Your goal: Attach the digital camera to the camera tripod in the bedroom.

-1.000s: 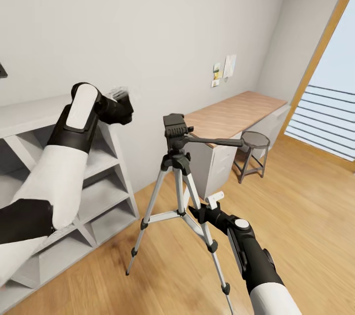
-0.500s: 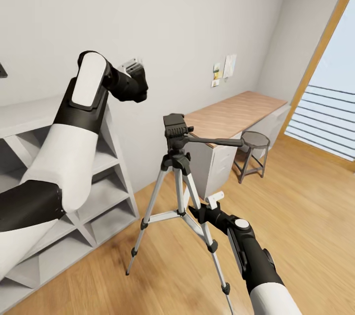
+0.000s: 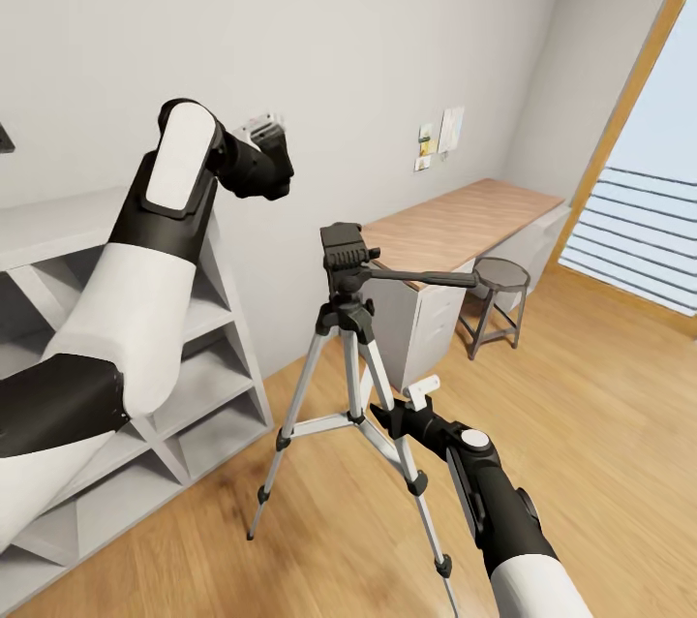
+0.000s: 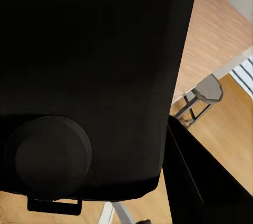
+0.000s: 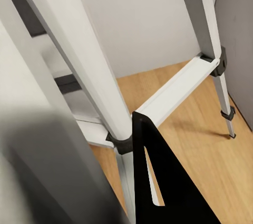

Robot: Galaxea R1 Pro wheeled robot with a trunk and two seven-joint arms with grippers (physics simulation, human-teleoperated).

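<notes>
The camera tripod [image 3: 350,347] stands on the wood floor in the middle of the head view, with its black head [image 3: 341,250] bare on top and its pan handle [image 3: 426,278] pointing right. My left gripper [image 3: 274,174] is raised up and to the left of that head, shut on the black digital camera [image 3: 267,163]. In the left wrist view the digital camera [image 4: 95,66] looms dark, its round lens [image 4: 50,155] toward me. My right gripper [image 3: 384,417] sits low against a silver tripod leg [image 5: 89,66]; one black finger [image 5: 163,182] shows, and its grip is unclear.
White cube shelves [image 3: 194,356] stand at the left against the wall. A wooden desk [image 3: 465,216] with a round grey stool [image 3: 499,274] is behind the tripod to the right. A slatted window [image 3: 629,240] lies far right. Open plank floor [image 3: 600,424] spreads to the right.
My left arm has lifted the digital camera up and to the right, closer to the tripod head; most of this happened in the first half second. The right arm and tripod stayed still.
</notes>
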